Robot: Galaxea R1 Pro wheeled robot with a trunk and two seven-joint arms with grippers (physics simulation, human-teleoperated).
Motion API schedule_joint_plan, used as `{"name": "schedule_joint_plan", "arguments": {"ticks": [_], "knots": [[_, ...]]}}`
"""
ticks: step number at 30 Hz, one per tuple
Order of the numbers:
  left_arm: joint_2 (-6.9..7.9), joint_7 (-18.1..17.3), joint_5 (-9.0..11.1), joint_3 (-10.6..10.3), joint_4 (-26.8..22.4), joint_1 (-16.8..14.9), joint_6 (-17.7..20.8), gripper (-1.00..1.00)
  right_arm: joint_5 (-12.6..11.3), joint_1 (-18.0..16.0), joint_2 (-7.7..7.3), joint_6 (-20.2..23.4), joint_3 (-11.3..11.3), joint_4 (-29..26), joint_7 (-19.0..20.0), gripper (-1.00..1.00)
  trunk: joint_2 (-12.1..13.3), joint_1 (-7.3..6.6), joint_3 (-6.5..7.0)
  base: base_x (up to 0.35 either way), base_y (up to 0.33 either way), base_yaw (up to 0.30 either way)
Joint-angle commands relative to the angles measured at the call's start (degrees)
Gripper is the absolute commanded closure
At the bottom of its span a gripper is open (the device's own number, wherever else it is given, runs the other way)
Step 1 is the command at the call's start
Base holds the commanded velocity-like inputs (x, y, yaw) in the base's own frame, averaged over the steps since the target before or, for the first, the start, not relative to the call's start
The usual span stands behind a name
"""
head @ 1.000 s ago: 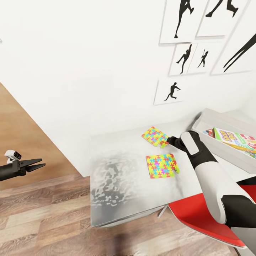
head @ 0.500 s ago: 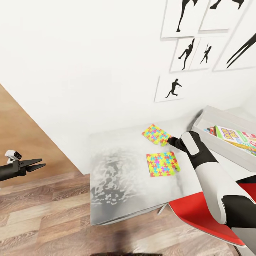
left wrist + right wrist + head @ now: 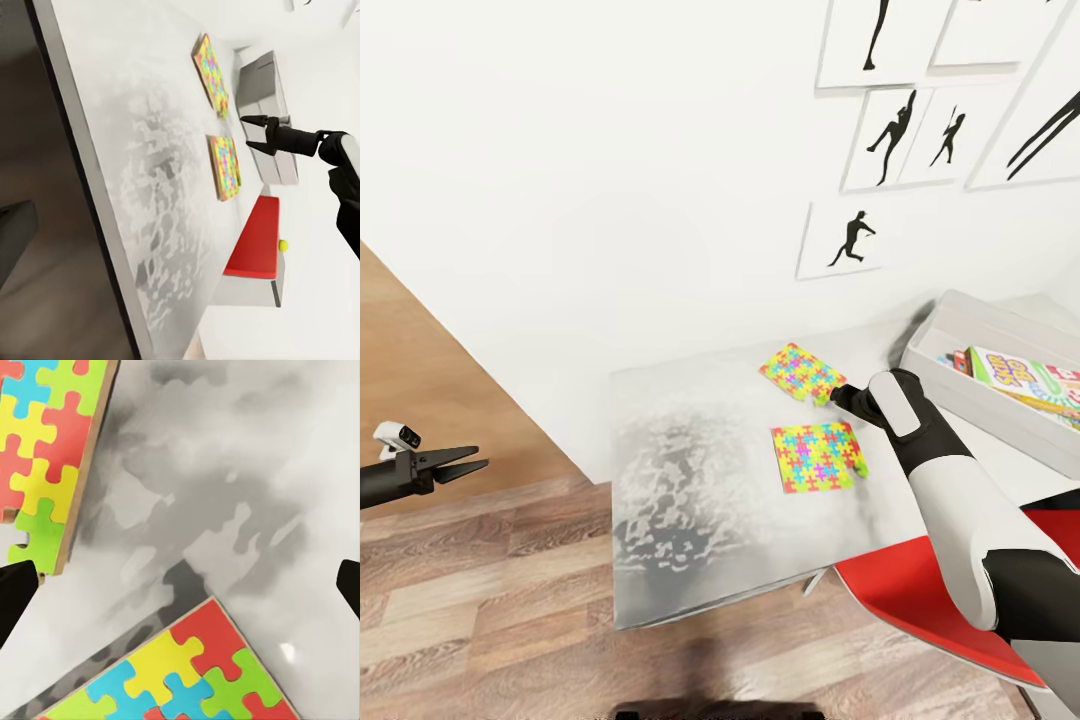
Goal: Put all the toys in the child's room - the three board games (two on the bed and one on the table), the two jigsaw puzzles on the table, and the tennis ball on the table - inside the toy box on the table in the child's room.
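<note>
On the pale table [image 3: 690, 500] lie my two puzzles. My right gripper [image 3: 838, 393] hangs low between the far puzzle [image 3: 797, 371] and the near puzzle [image 3: 819, 456], with its fingers spread wide apart and nothing in them. The toy box [image 3: 960, 345] sits just to the right, and I think a game box [image 3: 1024, 378] is inside. My left gripper [image 3: 460, 463] is out over the floor [image 3: 490, 600], open wide.
</note>
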Motion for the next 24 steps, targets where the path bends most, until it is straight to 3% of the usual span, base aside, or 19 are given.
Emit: {"name": "schedule_joint_plan", "arguments": {"ticks": [1,11,24], "knots": [[0.02,-0.2,0.0,0.0,0.0,0.0,0.6,-1.0,-0.6,0.0,-0.04,0.1,0.2,-0.1,-0.5,-1.0,-0.1,0.03,-0.19,0.0,0.0,0.0],[0.02,-0.2,0.0,0.0,0.0,0.0,0.6,-1.0,-0.6,0.0,-0.1,0.1,0.2,0.0,-0.5,-1.0,-0.1,0.03,-1.06,-0.012,0.0,0.0],[0.02,-0.2,0.0,0.0,0.0,0.0,0.6,-1.0,-0.5,0.0,-0.09,0.1,0.2,1.9,-0.5,-1.0,-0.1,0.03,-1.22,-0.014,0.0,0.0]]}}
